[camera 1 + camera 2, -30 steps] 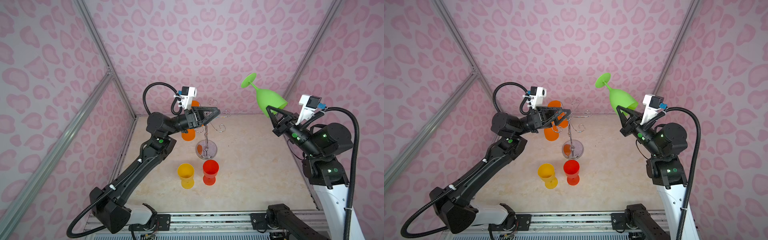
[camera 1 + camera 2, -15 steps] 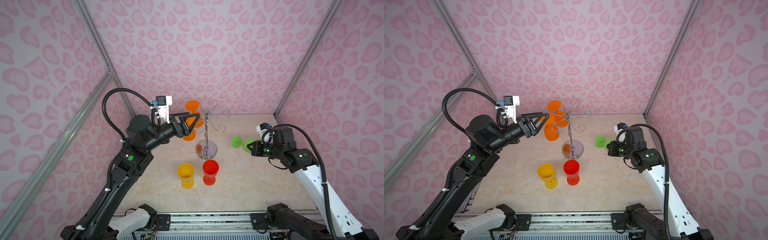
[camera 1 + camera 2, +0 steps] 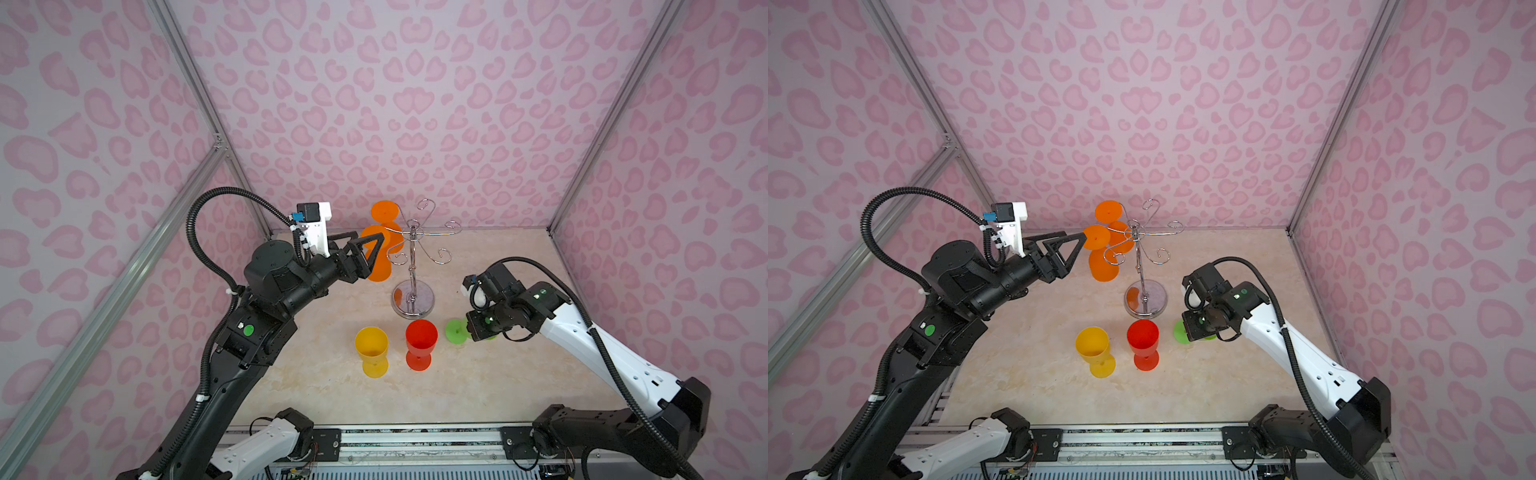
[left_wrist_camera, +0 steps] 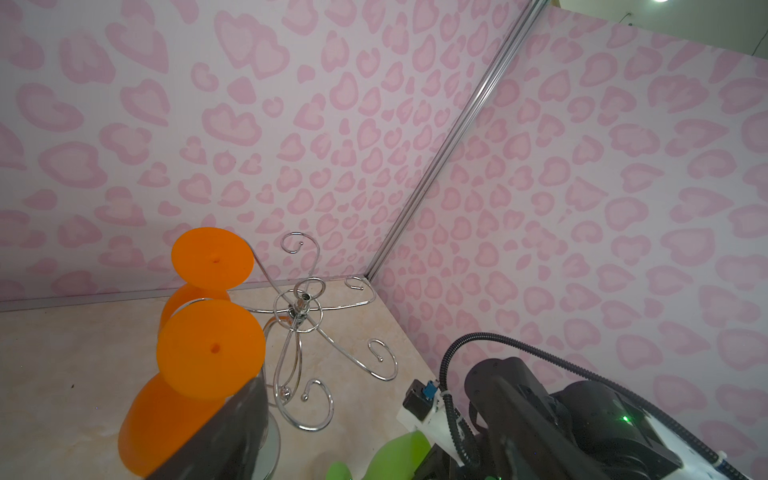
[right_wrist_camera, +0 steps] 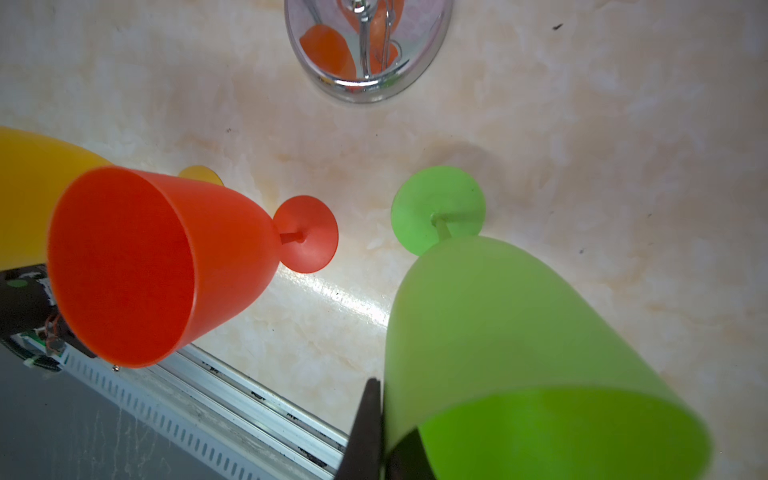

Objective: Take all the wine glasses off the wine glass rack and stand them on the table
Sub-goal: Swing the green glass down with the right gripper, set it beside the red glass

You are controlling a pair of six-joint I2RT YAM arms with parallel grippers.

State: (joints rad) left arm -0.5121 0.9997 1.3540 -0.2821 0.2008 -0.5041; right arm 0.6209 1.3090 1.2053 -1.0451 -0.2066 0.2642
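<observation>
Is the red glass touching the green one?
Apart. The right wrist view shows bare table between the red glass and the green glass.

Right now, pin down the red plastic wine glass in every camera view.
Top view: red plastic wine glass stands lower centre, right of the yellow plastic glass.
Top view: red plastic wine glass, same place.
Left wrist: not in it.
Right wrist: red plastic wine glass between yellow plastic glass and green plastic glass.
Shared landmark: shiny chrome wire rack.
</observation>
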